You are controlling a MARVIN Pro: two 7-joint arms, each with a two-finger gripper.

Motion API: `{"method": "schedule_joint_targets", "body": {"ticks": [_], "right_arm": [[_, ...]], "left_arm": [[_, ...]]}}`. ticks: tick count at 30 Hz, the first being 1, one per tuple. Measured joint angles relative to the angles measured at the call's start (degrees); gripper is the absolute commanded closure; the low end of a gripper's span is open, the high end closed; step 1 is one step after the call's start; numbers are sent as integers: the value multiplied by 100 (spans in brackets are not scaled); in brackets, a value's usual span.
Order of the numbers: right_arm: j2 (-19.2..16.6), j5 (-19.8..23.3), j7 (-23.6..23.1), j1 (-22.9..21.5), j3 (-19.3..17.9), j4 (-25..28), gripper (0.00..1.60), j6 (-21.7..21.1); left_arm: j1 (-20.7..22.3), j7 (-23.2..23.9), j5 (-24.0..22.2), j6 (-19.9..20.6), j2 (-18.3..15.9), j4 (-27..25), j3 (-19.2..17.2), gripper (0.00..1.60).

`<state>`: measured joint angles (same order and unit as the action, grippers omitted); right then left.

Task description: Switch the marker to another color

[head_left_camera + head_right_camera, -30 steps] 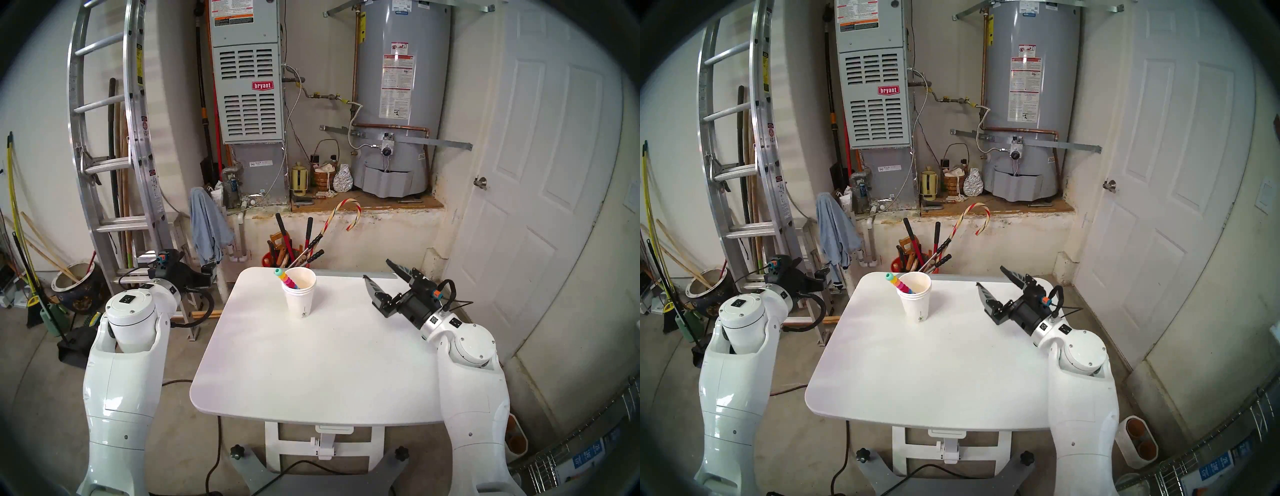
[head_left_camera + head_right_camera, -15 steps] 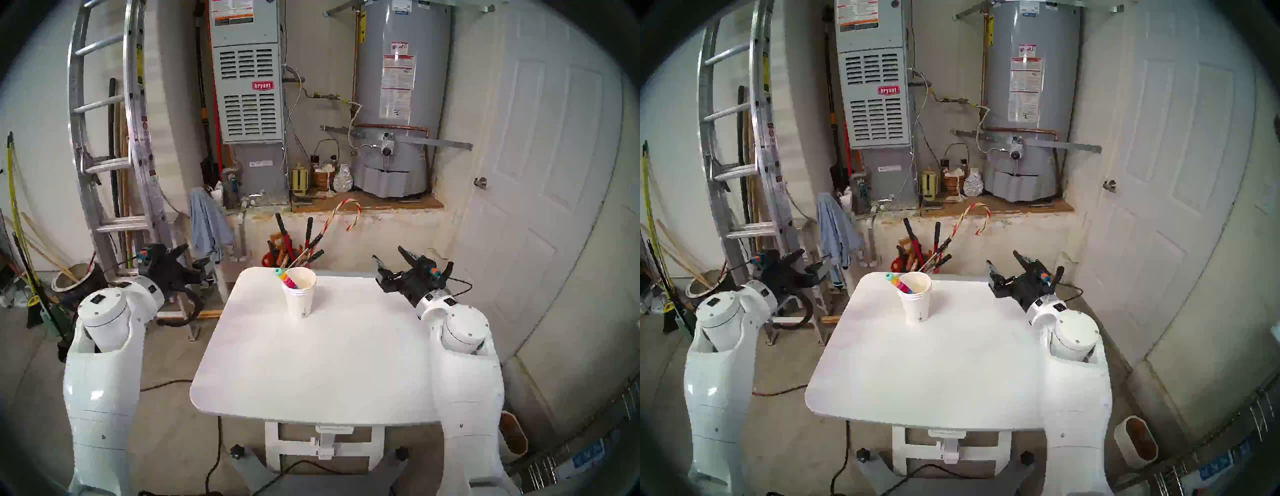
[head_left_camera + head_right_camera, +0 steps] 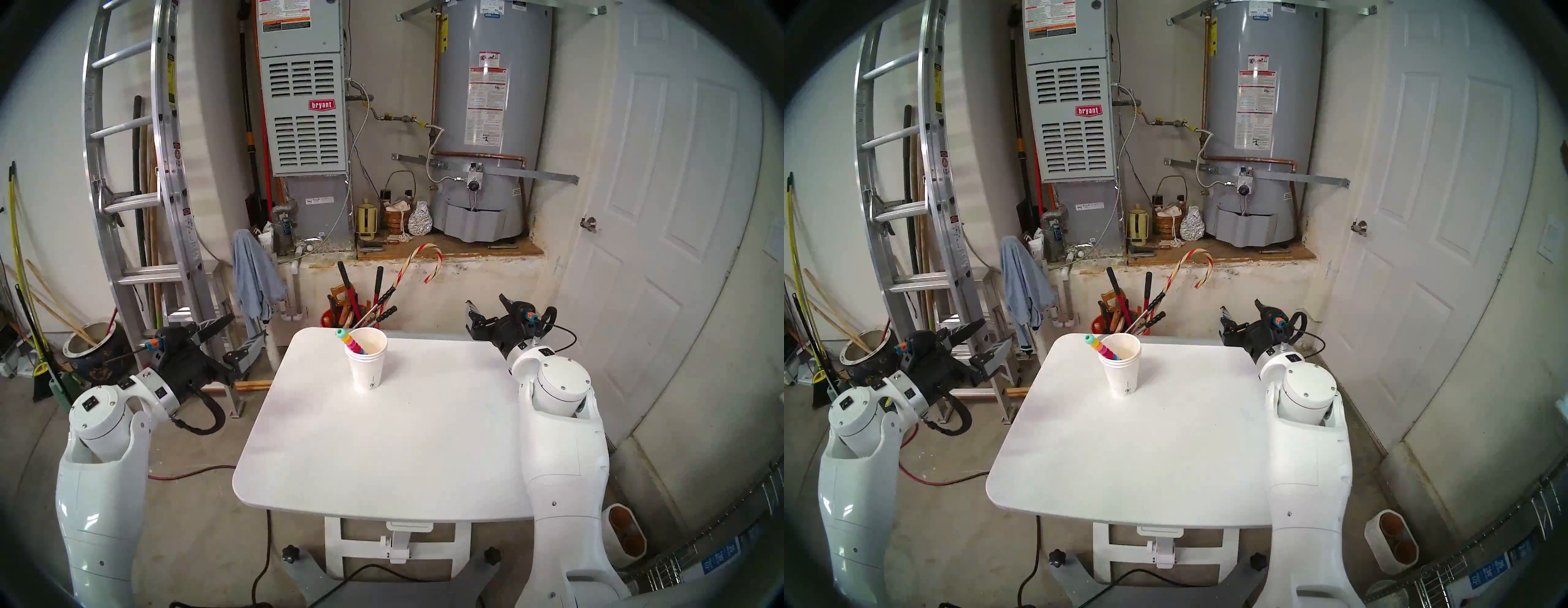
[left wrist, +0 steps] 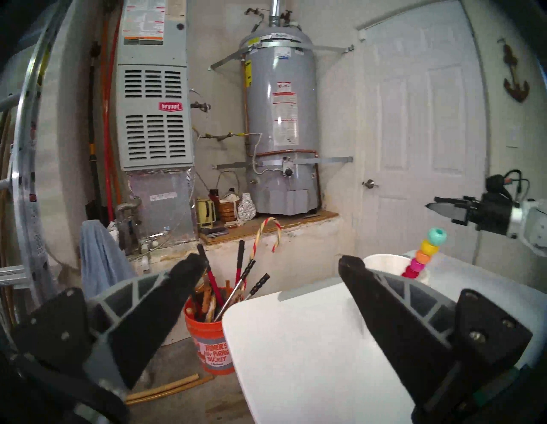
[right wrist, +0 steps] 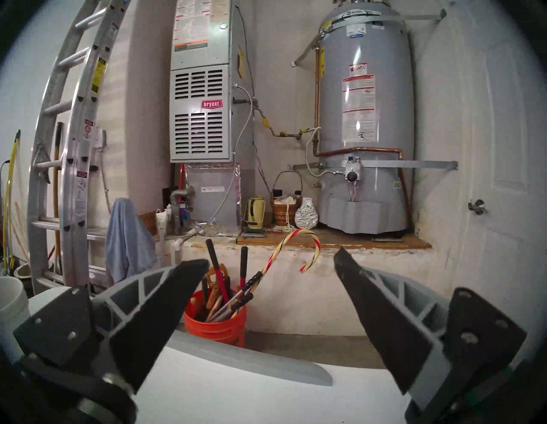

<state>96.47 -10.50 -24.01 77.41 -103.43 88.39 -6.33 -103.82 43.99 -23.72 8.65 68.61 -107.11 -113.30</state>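
Observation:
The marker (image 3: 350,342) is a slim stick of teal, yellow, orange and pink beads. It leans in a stack of white paper cups (image 3: 367,369) at the far middle of the white table (image 3: 382,446), teal end up. It also shows in the left wrist view (image 4: 426,254). My left gripper (image 3: 246,331) is open and empty, off the table's left far corner, well left of the cups. My right gripper (image 3: 485,301) is open and empty above the table's far right corner, well right of the cups. Both wrist views show the fingers spread wide with nothing between them.
An orange bucket (image 3: 339,316) of long-handled tools and a striped candy cane (image 3: 424,254) stands on the floor just behind the table. A ladder (image 3: 135,191) leans at the left. A white door (image 3: 657,212) is at the right.
My right gripper has drawn back from over the table to its far right corner. My left arm has swung outward to the left. Cups and marker have not moved.

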Motion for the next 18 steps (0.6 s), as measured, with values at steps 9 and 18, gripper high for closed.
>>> {"method": "schedule_joint_targets", "body": {"ticks": [9,18], "right_arm": [[36,64,139,-34,39,31,0,-92],[-3,179,85,83,113,226,0,-79]], "left_arm": [[-226,894,-144,-773,-35,84,127,0],[-64,1610,-229,-1526,-50,595,427,0]]}}
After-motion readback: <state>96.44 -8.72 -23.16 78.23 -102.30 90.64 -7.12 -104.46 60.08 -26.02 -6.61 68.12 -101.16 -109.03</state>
